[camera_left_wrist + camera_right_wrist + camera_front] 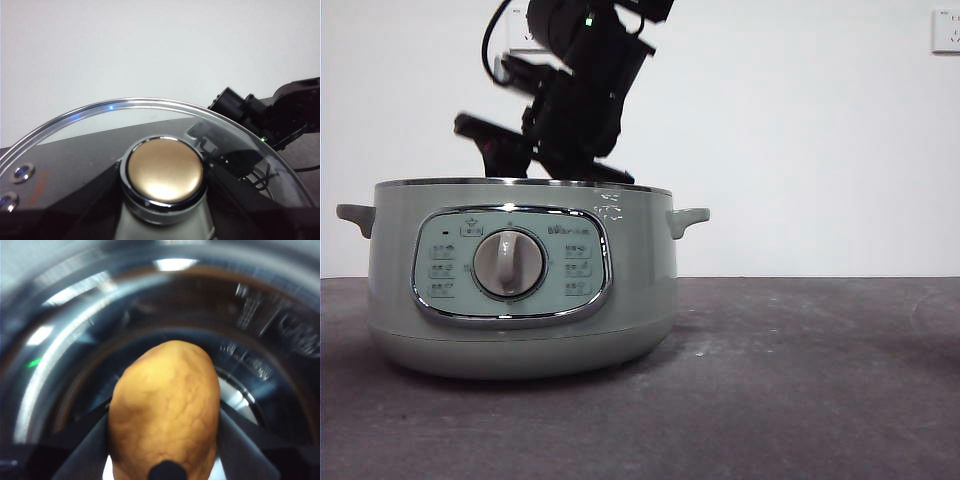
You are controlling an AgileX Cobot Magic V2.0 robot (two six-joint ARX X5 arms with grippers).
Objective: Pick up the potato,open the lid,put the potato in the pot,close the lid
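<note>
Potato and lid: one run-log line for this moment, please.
right gripper: shut on potato, inside pot mouth | left gripper: holds lid by knob, off pot | potato not released | lid not replaced

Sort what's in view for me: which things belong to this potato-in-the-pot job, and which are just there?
Job:
potato, held in the right gripper over the open pot
lid, held off the pot by its knob in the left gripper

Just there:
wall socket
table
</note>
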